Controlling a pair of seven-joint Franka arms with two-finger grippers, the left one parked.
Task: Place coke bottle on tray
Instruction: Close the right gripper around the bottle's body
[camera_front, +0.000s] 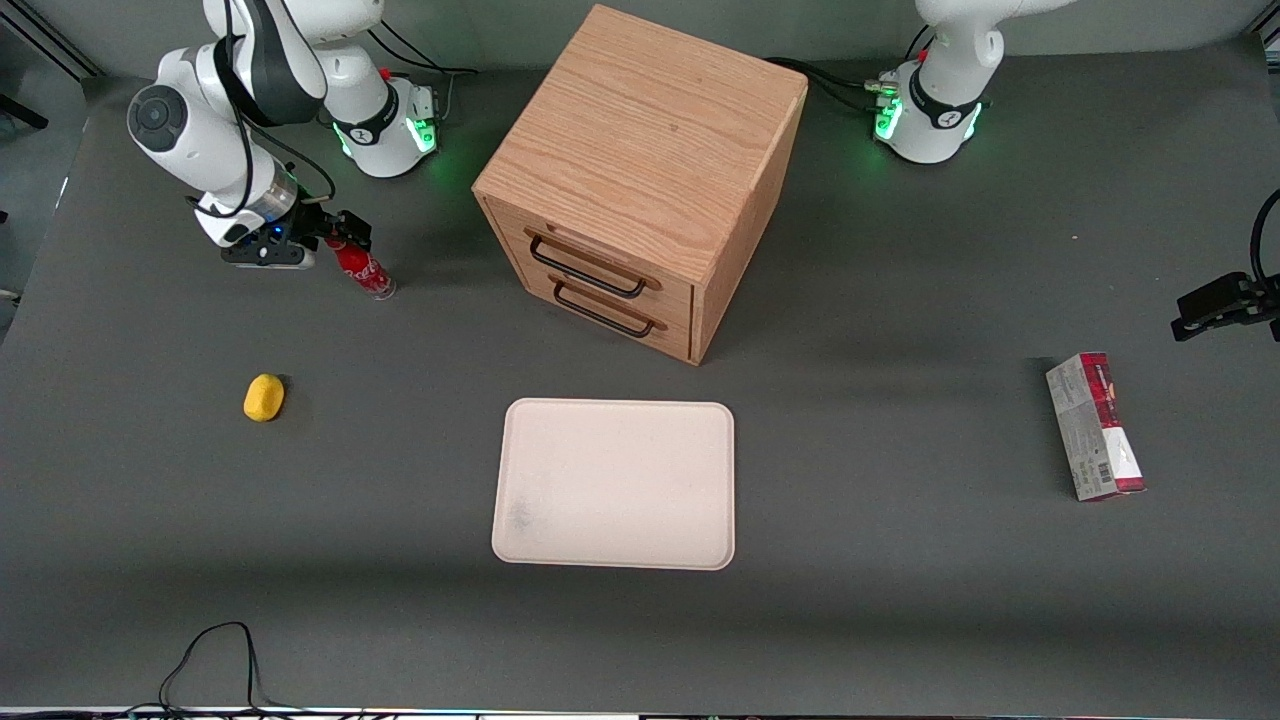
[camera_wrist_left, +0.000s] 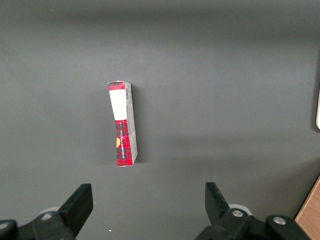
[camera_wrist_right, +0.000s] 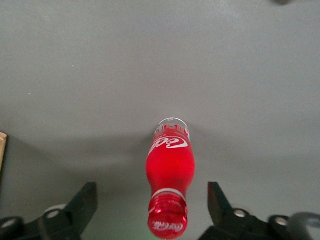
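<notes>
The coke bottle (camera_front: 362, 268), small, red, with a red cap and white script logo, stands on the grey table toward the working arm's end, farther from the front camera than the tray. In the right wrist view I look down on its cap and body (camera_wrist_right: 169, 172). My right gripper (camera_front: 342, 234) is right above the bottle. It is open, with its gripper (camera_wrist_right: 151, 190) fingers spread wide on either side of the cap and not touching it. The cream-white tray (camera_front: 640, 480) lies flat and empty at the table's middle, nearer the front camera than the cabinet.
A wooden drawer cabinet (camera_front: 640, 150) with two dark handles stands beside the bottle, toward the table's middle. A small yellow object (camera_front: 264, 397) lies nearer the front camera than the bottle. A red-and-grey carton (camera_front: 1095, 425) lies toward the parked arm's end; it also shows in the left wrist view (camera_wrist_left: 123, 125).
</notes>
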